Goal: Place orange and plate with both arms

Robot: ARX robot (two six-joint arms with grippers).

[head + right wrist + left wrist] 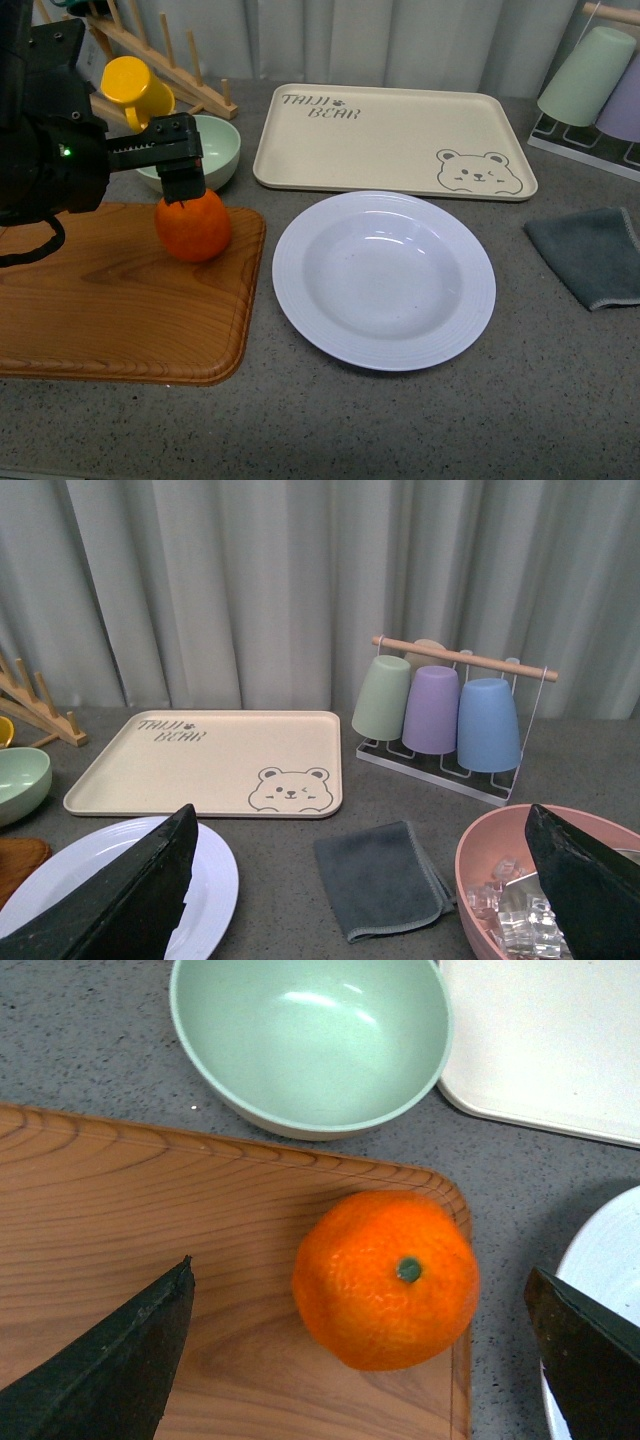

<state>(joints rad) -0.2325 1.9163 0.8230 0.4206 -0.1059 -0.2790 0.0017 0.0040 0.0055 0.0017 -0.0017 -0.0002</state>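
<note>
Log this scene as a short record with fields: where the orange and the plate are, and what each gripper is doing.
orange: round bright orange fruit, on corner of wooden board
plate: large pale round deep plate, empty, on grey counter beside board
left gripper: open, astride orange, gaps both sides
right gripper: open, holding nothing

From the front, the left pincer [181, 183] covers the top of the orange [195, 232] and the near left side of the mint bowl [220, 145]. Its arm [40, 150] runs off the left edge, where the wooden board [110, 300] is cut too. Far right, the upturned cups [590, 75] and the grey cloth [590, 255] are clipped. The pink bowl [500, 855] of ice runs out of the right wrist view.
</note>
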